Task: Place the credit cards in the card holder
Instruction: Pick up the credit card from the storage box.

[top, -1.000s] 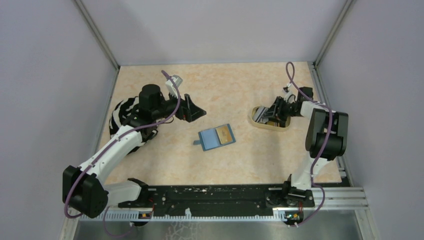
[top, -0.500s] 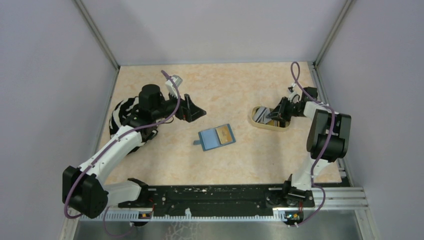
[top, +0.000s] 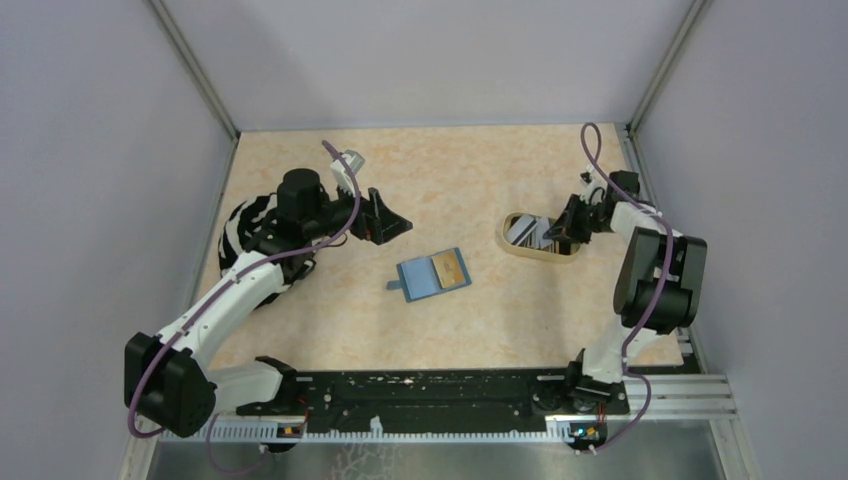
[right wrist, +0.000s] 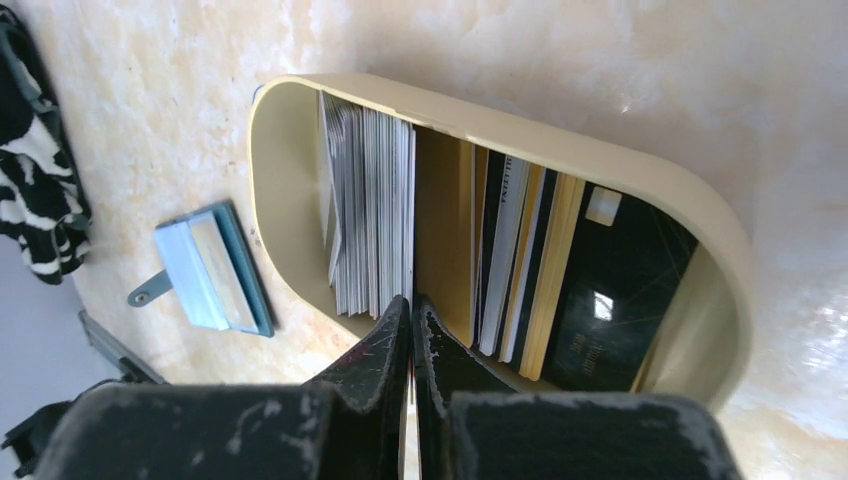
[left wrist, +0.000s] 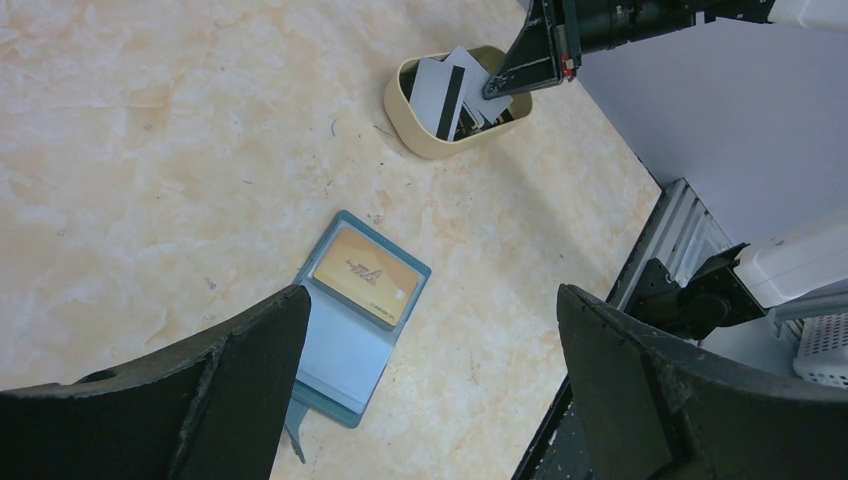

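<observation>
Right of centre in the top view, the beige tray [top: 537, 257] holds the credit cards [right wrist: 370, 210] on edge. The right gripper [right wrist: 411, 312] is pinched fully shut at the grey stack, and I can't tell if a card's caught between. The card holder [top: 425, 282] lies open mid-frame with a gold card [left wrist: 366, 278] on it. The left gripper [left wrist: 430, 300] gapes wide and empty, just up-left of the holder.

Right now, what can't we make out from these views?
- Whether the shut right end effector pinches a card: right wrist view, its own fingers hide the gap; top view too small.
- Card count in the tray: right wrist view, cards packed edge-on.
- The wallet's near corner: left wrist view, left finger covers it.
</observation>
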Controlling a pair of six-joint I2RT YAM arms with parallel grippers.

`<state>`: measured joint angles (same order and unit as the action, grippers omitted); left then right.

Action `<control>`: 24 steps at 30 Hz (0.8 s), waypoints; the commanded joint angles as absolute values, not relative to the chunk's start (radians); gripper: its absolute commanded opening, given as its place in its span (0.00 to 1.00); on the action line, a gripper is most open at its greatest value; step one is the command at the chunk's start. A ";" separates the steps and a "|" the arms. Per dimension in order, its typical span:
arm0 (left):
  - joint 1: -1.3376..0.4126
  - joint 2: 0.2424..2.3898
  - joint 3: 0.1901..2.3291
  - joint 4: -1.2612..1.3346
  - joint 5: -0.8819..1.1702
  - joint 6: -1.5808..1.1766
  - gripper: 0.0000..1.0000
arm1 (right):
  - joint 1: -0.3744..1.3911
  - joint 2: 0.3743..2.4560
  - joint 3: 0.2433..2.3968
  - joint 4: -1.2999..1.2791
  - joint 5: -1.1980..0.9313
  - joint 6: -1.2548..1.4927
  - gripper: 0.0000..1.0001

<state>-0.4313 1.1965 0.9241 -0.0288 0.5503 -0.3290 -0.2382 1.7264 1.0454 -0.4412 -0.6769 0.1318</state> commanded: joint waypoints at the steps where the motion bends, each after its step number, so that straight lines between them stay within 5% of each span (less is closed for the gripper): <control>1: -0.429 1.177 0.912 -0.008 0.553 -0.325 0.99 | -0.256 1.650 1.106 -0.465 -0.624 0.081 0.00; 24: -0.428 1.175 0.911 -0.008 0.554 -0.327 0.99 | -0.307 1.619 1.103 -0.474 -0.632 0.042 0.00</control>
